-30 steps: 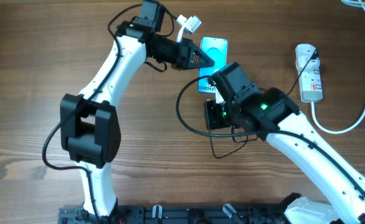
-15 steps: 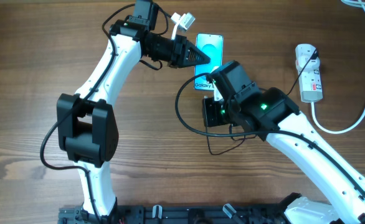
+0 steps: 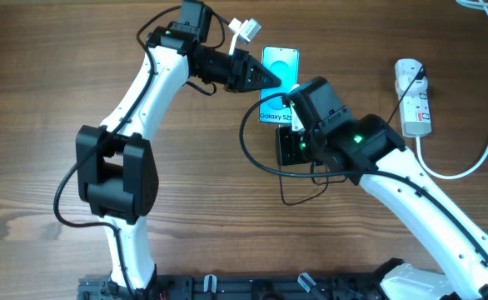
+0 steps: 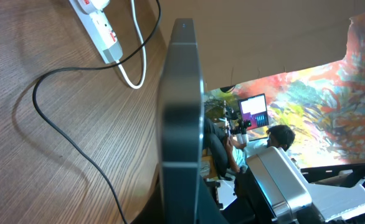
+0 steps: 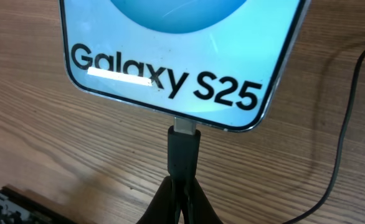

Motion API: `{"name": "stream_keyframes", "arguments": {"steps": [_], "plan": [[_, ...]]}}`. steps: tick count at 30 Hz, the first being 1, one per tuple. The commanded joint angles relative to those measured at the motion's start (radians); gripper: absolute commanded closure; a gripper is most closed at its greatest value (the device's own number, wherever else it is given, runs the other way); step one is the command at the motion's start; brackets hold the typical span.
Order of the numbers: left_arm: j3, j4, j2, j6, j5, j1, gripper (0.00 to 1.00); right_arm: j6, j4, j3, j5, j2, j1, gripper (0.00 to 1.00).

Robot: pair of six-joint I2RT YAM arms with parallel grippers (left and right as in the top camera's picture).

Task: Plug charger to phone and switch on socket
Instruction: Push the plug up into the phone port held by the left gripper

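Observation:
The phone (image 3: 280, 67) has a cyan screen and is held off the table, seen edge-on in the left wrist view (image 4: 181, 106). My left gripper (image 3: 259, 77) is shut on it (image 4: 182, 208). My right gripper (image 3: 292, 127) is shut on the charger's black connector (image 5: 184, 152), pinching it at its base (image 5: 182, 190). The connector's metal tip meets the port in the phone's bottom edge, below the "Galaxy S25" text (image 5: 170, 81). The thin black cable (image 3: 256, 162) loops under the right arm. The white socket (image 3: 415, 98) lies at the right and also shows in the left wrist view (image 4: 98, 25).
The socket's thick white cord (image 3: 469, 167) curves off to the right edge. A white plug-like part (image 3: 251, 32) sits by the left wrist. The black cable crosses bare wood in the left wrist view (image 4: 64, 134). The arm bases stand along the front edge.
The left gripper carried the phone slightly left and up. The right gripper then moved up and right, bringing the connector to the phone's bottom edge.

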Motion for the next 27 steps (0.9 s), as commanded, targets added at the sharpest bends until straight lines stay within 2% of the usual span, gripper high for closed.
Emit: {"name": "stream_keyframes", "arguments": {"steps": [1,27], "plan": [[0.018,-0.001,-0.033,0.027,0.050,0.001,0.96,0.000,0.005,0.024,-0.025,-0.007,-0.003,0.96],[0.018,-0.005,-0.033,0.050,0.049,-0.011,0.96,0.000,0.031,0.024,-0.039,0.021,-0.003,0.96]]}}
